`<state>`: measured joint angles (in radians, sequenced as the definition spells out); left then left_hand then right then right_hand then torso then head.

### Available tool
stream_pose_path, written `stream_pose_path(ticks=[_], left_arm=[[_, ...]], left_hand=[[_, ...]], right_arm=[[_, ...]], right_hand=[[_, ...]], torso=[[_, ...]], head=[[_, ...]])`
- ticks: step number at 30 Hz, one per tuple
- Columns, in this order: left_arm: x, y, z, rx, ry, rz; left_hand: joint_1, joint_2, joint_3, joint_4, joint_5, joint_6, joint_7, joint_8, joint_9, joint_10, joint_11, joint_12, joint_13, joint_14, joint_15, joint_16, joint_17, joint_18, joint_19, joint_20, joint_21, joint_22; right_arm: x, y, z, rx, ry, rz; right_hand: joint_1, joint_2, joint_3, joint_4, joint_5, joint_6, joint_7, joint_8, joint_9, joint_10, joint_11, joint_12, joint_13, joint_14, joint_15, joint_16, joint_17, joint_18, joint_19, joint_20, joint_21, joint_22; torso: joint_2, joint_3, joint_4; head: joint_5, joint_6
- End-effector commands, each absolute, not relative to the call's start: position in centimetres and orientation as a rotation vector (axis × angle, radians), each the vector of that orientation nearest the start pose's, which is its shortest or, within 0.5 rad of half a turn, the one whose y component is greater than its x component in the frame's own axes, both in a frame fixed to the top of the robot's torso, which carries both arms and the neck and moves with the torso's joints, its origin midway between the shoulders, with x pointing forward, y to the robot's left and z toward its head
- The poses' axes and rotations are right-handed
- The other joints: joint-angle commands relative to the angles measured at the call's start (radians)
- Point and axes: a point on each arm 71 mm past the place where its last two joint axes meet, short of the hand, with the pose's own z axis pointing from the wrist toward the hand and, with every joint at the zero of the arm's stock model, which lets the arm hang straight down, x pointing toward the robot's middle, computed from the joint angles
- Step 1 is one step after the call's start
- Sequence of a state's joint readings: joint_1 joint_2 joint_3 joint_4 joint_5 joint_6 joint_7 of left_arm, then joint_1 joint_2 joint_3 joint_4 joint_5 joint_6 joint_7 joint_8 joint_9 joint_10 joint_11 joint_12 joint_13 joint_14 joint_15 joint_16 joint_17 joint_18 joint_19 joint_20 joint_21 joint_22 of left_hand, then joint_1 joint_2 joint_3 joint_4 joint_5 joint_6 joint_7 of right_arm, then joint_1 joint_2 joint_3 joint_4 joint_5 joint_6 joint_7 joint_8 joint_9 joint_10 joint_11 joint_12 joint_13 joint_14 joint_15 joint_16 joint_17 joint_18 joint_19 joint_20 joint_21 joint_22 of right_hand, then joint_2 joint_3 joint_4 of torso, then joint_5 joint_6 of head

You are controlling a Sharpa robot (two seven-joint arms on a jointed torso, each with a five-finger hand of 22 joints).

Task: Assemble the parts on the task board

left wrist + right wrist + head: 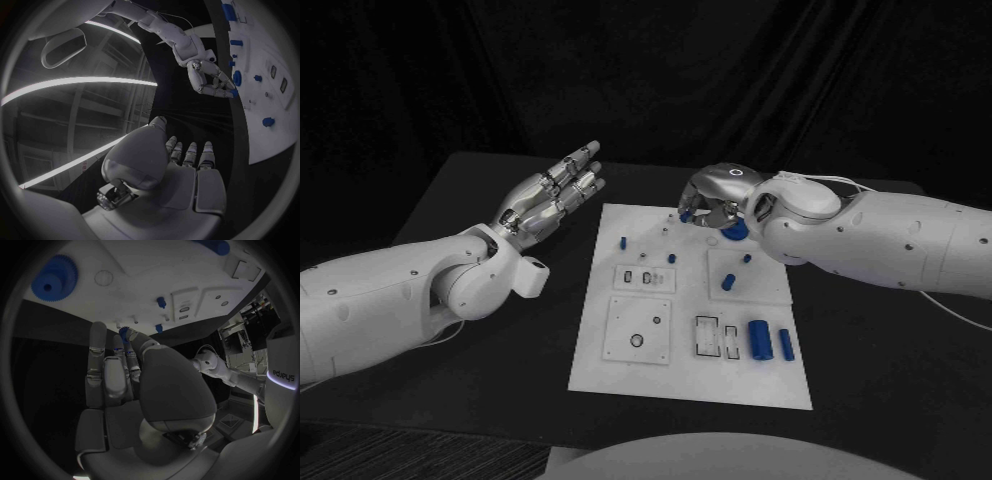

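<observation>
Our left hand (553, 195) hovers flat, fingers spread, holding nothing; our right hand (711, 205) pinches a small blue part (124, 333) over the task board (689, 375).

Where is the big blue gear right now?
In the head view the blue gear lies at the task board's far edge, on the robot's right, just under the right hand.
</observation>
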<state>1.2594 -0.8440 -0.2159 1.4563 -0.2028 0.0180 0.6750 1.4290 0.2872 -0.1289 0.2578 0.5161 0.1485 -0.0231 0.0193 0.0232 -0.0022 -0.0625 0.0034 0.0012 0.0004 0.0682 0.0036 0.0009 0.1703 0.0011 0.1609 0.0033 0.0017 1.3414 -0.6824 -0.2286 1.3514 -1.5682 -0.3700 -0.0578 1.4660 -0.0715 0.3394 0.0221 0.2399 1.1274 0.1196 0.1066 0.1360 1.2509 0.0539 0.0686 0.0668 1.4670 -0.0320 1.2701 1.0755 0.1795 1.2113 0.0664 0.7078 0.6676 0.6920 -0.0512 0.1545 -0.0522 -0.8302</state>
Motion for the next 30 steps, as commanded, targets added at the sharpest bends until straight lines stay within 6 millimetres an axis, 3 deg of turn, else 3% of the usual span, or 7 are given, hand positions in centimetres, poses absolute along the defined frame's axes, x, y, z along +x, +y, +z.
stream_pose_path(ticks=[1, 7, 16, 30], left_arm=[[47.5, 20.7, -19.3, -0.655, 1.484, -1.868], [47.5, 20.5, -19.3, -0.653, 1.487, -1.872], [47.6, 20.6, -19.3, -0.654, 1.488, -1.868], [47.7, 20.4, -19.4, -0.652, 1.492, -1.872]], left_hand=[[0.011, -0.002, 0.006, 0.001, 0.006, 0.003, 0.005, 0.006, 0.001, 0.002, 0.006, -0.003, -0.001, 0.0, 0.005, -0.004, -0.001, -0.01, -0.001, 0.004, -0.003, -0.002], [0.011, -0.001, 0.008, 0.001, 0.007, 0.002, 0.005, 0.006, 0.001, 0.002, 0.007, -0.003, -0.001, 0.0, 0.004, -0.004, -0.001, -0.01, -0.001, 0.004, -0.003, -0.002], [0.011, -0.001, 0.008, 0.001, 0.007, 0.002, 0.005, 0.006, 0.001, 0.002, 0.007, -0.003, -0.001, 0.0, 0.004, -0.004, -0.001, -0.01, -0.001, 0.004, -0.003, -0.002], [0.012, 0.0, 0.011, 0.0, 0.007, 0.001, 0.006, 0.005, 0.001, 0.002, 0.008, -0.003, -0.001, 0.0, 0.003, -0.004, -0.001, -0.009, -0.001, 0.003, -0.003, -0.002]], right_arm=[[52.3, -16.3, -18.0, -0.374, 1.56, 0.559], [53.5, -15.2, -18.2, -0.377, 1.58, 0.531], [54.3, -14.9, -18.3, -0.41, 1.58, 0.466], [54.9, -14.7, -18.8, -0.424, 1.597, 0.429]], right_hand=[[0.001, 0.006, 0.0, 0.006, 0.003, 0.004, 0.001, 0.001, 0.002, 0.006, 0.004, -0.001, -0.001, 0.0, 0.008, -0.003, -0.001, -0.002, -0.004, 0.006, 0.006, 0.001], [-0.002, 0.005, -0.001, 0.008, 0.002, 0.003, 0.002, -0.001, 0.002, 0.005, 0.006, -0.003, -0.001, -0.001, 0.009, -0.002, 0.001, -0.002, -0.006, 0.008, 0.006, 0.003], [-0.005, 0.002, -0.001, 0.012, 0.001, -0.004, 0.004, -0.009, 0.001, -0.001, 0.008, -0.006, -0.002, -0.002, 0.011, -0.005, -0.004, -0.001, -0.009, 0.011, 0.007, 0.007], [-0.014, -0.001, -0.001, 0.021, -0.006, -0.018, 0.006, -0.022, 0.0, -0.018, 0.012, -0.009, -0.004, -0.004, 0.015, -0.005, -0.004, 0.0, -0.014, 0.016, 0.007, 0.013]], torso=[[0.0, 0.001, 0.0007], [-0.001, 0.0027, 0.0021], [-0.002, 0.0013, -0.0025], [-0.002, 0.002, -0.0011]], head=[[-0.001, 0.0], [-0.002, 0.003], [0.0, 0.005], [-0.004, 0.005]])
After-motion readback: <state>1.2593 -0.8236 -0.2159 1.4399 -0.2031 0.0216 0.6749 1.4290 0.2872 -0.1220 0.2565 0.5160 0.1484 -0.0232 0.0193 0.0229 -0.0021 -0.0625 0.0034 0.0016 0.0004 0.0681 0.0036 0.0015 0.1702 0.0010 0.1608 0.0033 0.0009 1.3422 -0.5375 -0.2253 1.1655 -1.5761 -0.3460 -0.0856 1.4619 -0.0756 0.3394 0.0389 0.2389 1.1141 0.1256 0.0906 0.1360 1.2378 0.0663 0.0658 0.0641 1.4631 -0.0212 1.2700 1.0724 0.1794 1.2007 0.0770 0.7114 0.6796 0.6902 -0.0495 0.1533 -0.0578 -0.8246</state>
